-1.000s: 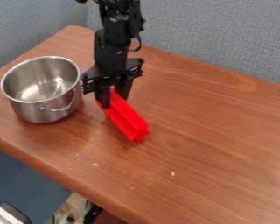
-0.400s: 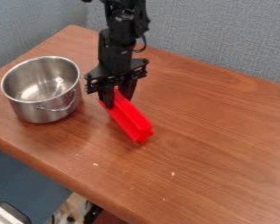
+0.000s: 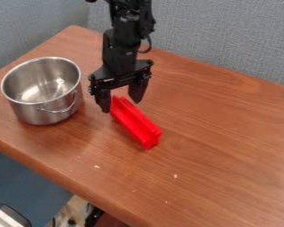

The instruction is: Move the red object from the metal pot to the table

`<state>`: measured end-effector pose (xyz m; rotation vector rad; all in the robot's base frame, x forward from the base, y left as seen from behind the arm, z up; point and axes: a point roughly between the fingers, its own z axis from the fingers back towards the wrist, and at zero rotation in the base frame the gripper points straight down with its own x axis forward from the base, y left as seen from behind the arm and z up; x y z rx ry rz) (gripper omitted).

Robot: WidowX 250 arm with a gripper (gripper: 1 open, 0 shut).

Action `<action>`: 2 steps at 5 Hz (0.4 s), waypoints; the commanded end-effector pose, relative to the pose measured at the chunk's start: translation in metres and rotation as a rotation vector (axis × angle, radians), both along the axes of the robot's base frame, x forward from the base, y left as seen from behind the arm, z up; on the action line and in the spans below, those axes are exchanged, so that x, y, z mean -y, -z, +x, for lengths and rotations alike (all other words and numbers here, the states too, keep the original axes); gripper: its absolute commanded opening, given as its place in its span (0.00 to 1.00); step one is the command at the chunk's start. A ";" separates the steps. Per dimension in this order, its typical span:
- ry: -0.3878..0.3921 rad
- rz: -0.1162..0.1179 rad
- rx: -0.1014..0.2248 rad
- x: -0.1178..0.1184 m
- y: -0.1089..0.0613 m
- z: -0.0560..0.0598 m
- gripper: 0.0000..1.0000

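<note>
- Camera view, from above and in front: gripper [image 3: 120, 94] pointing straight down, jaws spread wide, holding nothing.
- Block [image 3: 135, 121] lying flat on table [image 3: 216, 133], out of pot [image 3: 42, 89]; near end just below the fingertips, contact with them hard to judge at this resolution, probably none.
- Pot empty, standing well to the left of block, near table edge.
- Task judged essentially complete: block delivered to table, released.
- Handling, judged: rigid, smooth, likely light; no fragility apparent; smooth faces possibly slippery under a weak pinch.
- Best hold: across the narrow width near mid-length, pads on the two long side faces, to avoid tipping.
- Risk: dragging or nudging block on withdrawal if a fingertip catches it.
</note>
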<state>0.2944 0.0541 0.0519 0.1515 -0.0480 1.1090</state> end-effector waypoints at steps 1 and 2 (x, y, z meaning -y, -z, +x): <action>-0.002 0.020 0.055 -0.001 -0.014 0.009 1.00; -0.003 0.027 0.042 0.000 -0.008 0.008 1.00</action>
